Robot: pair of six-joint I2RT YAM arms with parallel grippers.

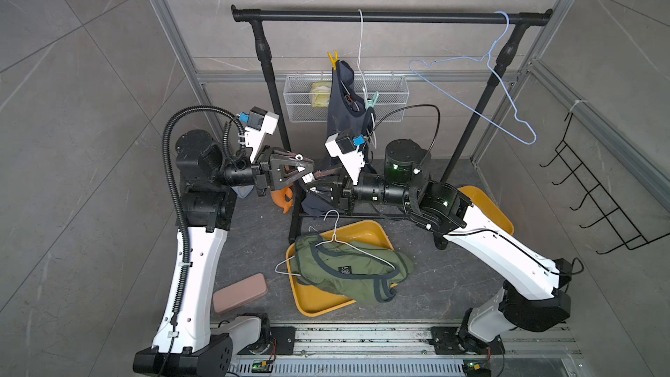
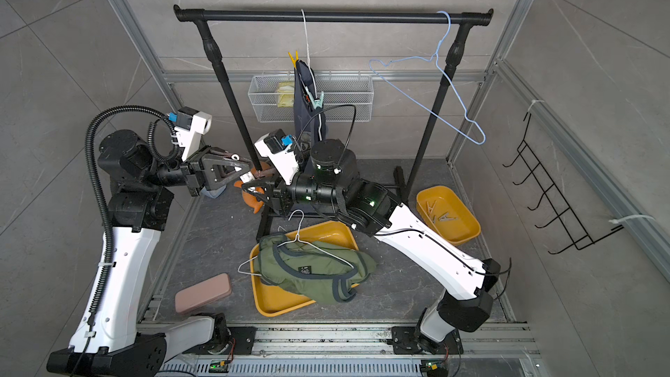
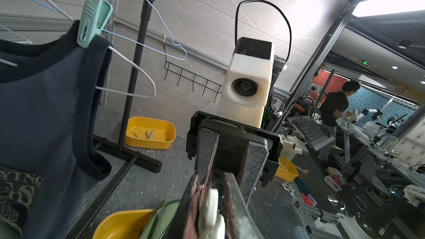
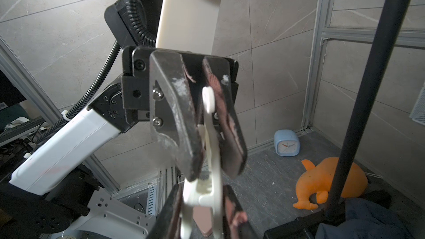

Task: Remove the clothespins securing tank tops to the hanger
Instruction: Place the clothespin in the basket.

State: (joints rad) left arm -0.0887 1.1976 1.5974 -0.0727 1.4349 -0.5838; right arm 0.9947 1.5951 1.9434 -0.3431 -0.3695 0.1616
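Right wrist view gives you the closest look. The left gripper [image 4: 213, 171] is pinched down narrow on one end of a white clothespin [image 4: 210, 134], with a finger pressing on each flat side. The right gripper [image 4: 202, 217] has taken the pin's other, forked end: its fingers [image 4: 170, 212] lie against both legs, and the small gap between them is filled by the clip.

In both top views you see the two grippers meeting tip to tip in mid-air, just right of the rack's left post [image 1: 270, 77], with the white clothespin [image 1: 308, 176] bridging them.

Behind them, toward the far wall, the slate blue tank top [image 1: 340, 103] hangs on a white hanger [image 1: 360, 48] from the middle of the black rail [image 1: 398, 16]. A yellow clothespin [image 1: 332, 59] grips one shoulder and a mint green clothespin [image 1: 371, 100] grips the other. The left wrist view shows you the mint green one [image 3: 93, 17] biting the strap onto the hanger wire.

On the near floor, an olive green tank top [image 1: 348, 270] lies bunched in a yellow tray [image 1: 315, 302], with a white wire hanger [image 1: 337, 237] on top of it. To the right, by the rack's right foot, a yellow tub [image 2: 467, 233] holds loose clothespins [image 2: 438, 213]. A light blue hanger [image 1: 471, 103] hangs at the rail's right end.
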